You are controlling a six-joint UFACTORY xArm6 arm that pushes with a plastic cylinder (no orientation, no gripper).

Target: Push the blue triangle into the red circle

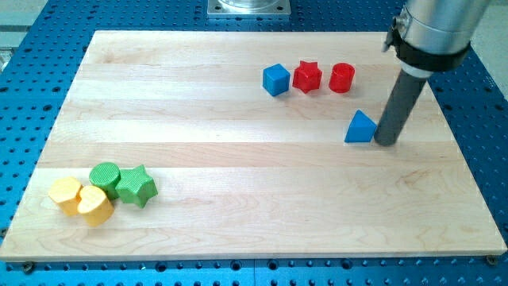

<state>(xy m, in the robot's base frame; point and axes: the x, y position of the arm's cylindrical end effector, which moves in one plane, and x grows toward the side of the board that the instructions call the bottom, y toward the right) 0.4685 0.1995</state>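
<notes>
The blue triangle (360, 128) lies on the wooden board at the view's right of centre. The red circle (342, 77) stands above it, a little to the left, near the board's top. My tip (386, 141) rests on the board right beside the triangle's right edge, touching it or nearly so. The dark rod rises from there toward the view's top right.
A red star (307, 76) and a blue cube (275, 79) sit in a row to the left of the red circle. At the board's bottom left cluster a green circle (105, 176), a green star (136, 185) and two yellow blocks (65, 195) (94, 205).
</notes>
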